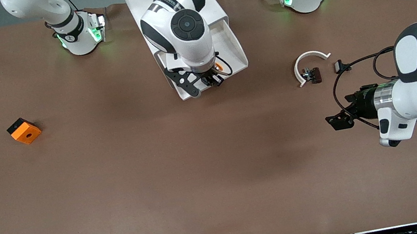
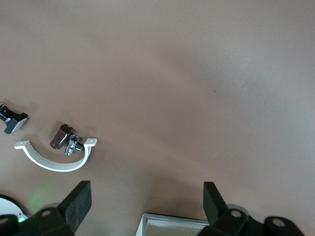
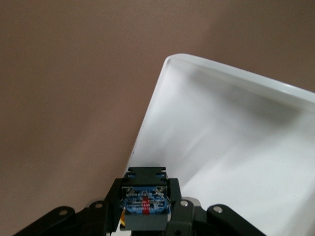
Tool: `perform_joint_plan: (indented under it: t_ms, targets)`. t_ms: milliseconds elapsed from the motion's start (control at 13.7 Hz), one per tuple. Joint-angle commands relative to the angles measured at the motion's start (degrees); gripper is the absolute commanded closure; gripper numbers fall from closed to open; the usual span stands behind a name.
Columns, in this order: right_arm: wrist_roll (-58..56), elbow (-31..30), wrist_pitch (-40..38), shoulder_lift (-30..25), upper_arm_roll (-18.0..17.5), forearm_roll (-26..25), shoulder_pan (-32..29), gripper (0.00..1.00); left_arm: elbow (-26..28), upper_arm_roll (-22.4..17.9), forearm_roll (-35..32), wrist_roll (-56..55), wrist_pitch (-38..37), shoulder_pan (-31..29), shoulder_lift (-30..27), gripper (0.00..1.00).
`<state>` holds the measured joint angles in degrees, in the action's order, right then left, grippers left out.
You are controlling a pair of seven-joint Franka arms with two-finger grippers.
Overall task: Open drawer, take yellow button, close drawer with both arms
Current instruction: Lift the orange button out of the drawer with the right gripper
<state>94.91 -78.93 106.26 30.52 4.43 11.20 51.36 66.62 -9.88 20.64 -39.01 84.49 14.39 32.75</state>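
The drawer stands pulled out of the white cabinet, its shallow tray open toward the front camera, and the right hand is down inside the tray's front end with its fingers pressed together on the button. In the front view only a sliver of the orange cap shows beside the fingers; the right wrist view shows the black body with a blue and red underside clamped between the pads, with a hint of yellow at one edge. The button is probably very light and rigid, a hard plastic part that will not deform, though its small size leaves little surface to hold, and smooth flat sides could let it twist or slip if the grip sits off centre. The squared black body looks like the sound place to hold it, as the rounded cap would likely roll out of a pinch. Whether the part rests on the tray floor or has just cleared it cannot be told. The drawer itself appears light and free-sliding, with thin stiff walls; its slat front is the natural place to push it shut. The left hand waits with its fingers spread wide over bare brown counter, near a white arc-shaped part and small black parts. An orange block lies well apart, toward the right arm's end.
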Motion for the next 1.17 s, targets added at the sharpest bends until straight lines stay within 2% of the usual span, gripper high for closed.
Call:
perform_joint_plan:
  t_ms: [0,291,655,801,947,1092]
  targets:
    - [-0.87,1.23,-1.14,0.68,0.41,0.31,0.15,0.91,1.40,0.04,-4.10,2.96,0.85,1.52,-3.12,0.00]
    - [-1.04,2.02,-4.20,-0.55,0.23,0.84,-0.38,0.91,2.01,0.74,-7.10,7.18,0.50,1.79,-7.69,0.00]
    - [-5.69,3.78,-13.43,-5.20,0.23,1.63,-2.14,0.91,2.37,0.83,-7.45,9.48,2.25,3.80,-7.52,0.00]
    - [-12.34,3.87,-17.82,-7.66,0.50,4.26,-5.29,0.91,2.72,0.83,-7.54,9.48,3.31,5.12,-7.00,0.00]
    - [-22.43,3.78,-22.04,-10.21,0.58,4.45,-9.51,0.91,3.16,0.92,-9.02,10.09,3.31,5.83,-7.35,0.00]
    - [-35.69,3.78,-26.70,-12.32,0.93,4.01,-13.98,0.91,3.16,2.06,-10.87,15.87,3.58,6.27,-7.70,0.00]
